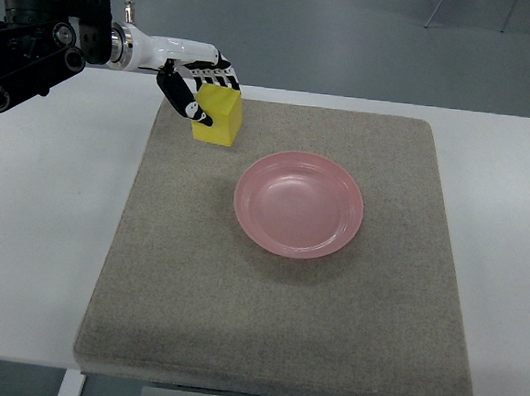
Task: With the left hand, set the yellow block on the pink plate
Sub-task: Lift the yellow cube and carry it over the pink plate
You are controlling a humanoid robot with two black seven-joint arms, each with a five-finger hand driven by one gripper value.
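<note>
A yellow block (220,118) sits near the far left part of the grey mat (275,309). My left hand (201,87) comes in from the upper left and closes around the block, thumb on its left face and fingers over its far top edge. Whether the block rests on the mat or is just off it I cannot tell. The pink plate (298,203) lies at the mat's middle, to the right of and nearer than the block, with nothing in it. My right arm does not show.
The mat covers most of a white table (42,235). Grey floor and thin chair legs (436,10) show beyond the far edge.
</note>
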